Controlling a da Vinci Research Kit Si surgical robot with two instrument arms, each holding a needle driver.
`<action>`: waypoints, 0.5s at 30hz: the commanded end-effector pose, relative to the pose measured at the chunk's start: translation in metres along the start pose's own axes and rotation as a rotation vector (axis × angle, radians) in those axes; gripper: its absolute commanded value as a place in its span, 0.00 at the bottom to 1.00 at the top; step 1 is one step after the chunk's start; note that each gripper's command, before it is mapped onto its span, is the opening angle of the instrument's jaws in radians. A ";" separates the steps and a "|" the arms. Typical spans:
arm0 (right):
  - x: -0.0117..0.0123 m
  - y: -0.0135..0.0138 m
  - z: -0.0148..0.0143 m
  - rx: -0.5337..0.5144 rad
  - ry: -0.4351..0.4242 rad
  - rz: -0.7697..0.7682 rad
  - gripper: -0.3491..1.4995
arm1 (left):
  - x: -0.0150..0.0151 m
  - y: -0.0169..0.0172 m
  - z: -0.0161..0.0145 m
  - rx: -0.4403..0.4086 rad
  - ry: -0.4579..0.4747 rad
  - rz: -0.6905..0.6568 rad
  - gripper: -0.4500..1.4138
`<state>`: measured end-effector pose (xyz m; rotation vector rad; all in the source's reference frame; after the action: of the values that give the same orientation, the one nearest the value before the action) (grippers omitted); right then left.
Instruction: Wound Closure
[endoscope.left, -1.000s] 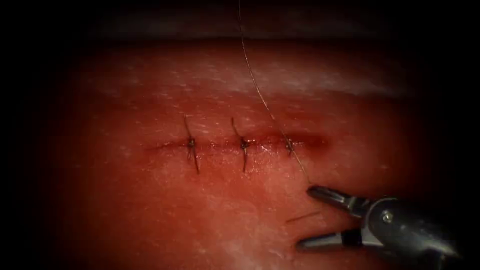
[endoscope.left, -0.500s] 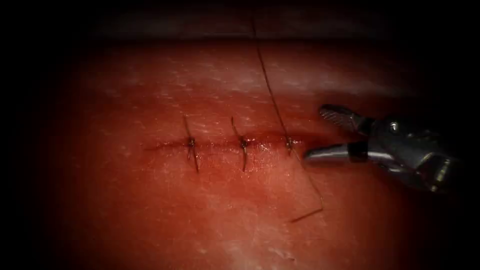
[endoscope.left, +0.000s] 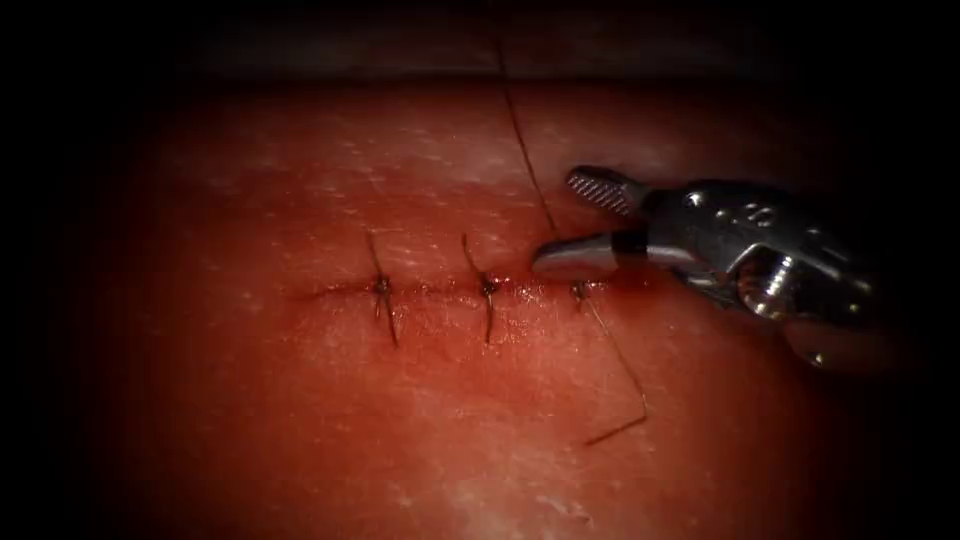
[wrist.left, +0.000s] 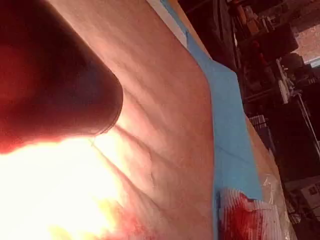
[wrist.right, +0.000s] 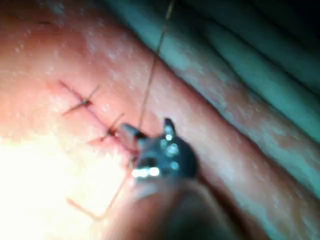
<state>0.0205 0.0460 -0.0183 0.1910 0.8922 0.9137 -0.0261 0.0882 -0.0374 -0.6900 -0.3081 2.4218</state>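
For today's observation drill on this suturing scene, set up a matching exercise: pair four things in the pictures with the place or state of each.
Things:
1. right tool
2. long thread
3. short thread end
4. left knot

Places or states:
A. lies on the tissue below the cut
B. jaws open, holding nothing
C. runs up from the rightmost stitch
D. tied, at the cut's left end

Pairs: 1-B, 2-C, 3-A, 4-D
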 end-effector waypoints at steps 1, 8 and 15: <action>0.0000 -0.0004 0.0014 0.010 0.002 0.006 0.85 | 0.0008 -0.0005 0.0003 0.004 0.006 0.001 0.05; 0.0004 -0.0014 0.0029 0.008 0.002 0.013 0.85 | 0.0009 -0.0003 0.0000 0.001 0.007 0.005 0.05; 0.0002 -0.0013 0.0044 0.001 0.007 0.010 0.85 | 0.0012 -0.0001 -0.0003 -0.004 0.007 0.009 0.05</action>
<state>0.0239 0.0460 -0.0167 0.1927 0.8942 0.9269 -0.0263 0.0882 -0.0382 -0.6972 -0.3142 2.4251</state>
